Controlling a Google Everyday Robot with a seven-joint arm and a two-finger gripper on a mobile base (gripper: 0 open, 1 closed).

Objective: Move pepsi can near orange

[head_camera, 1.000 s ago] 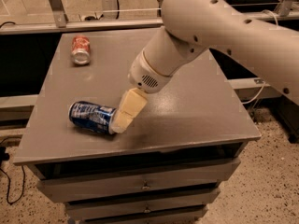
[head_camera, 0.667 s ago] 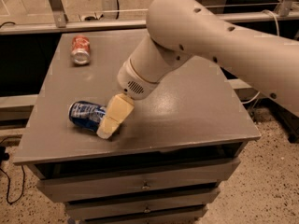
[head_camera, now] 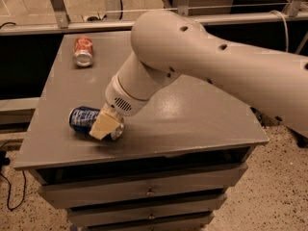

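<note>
The pepsi can (head_camera: 84,119) is dark blue with light markings and lies on its side near the front left of the grey table (head_camera: 192,114). My gripper (head_camera: 104,127) is down at the can's right, silver end, with its cream tip over that end. The big white arm (head_camera: 192,52) reaches in from the right and covers the middle and back of the table. The orange is not in view; it is either hidden behind the arm or outside the picture.
A red-and-silver can (head_camera: 83,51) lies on its side at the table's back left corner. The table is a drawer cabinet with drawers (head_camera: 149,192) below its front edge. Metal rails and posts (head_camera: 57,6) run behind it. A cable (head_camera: 7,177) lies on the floor at left.
The arm has swung left and lower, bringing my gripper from beside the pepsi can onto its right end. The can lies about where it was.
</note>
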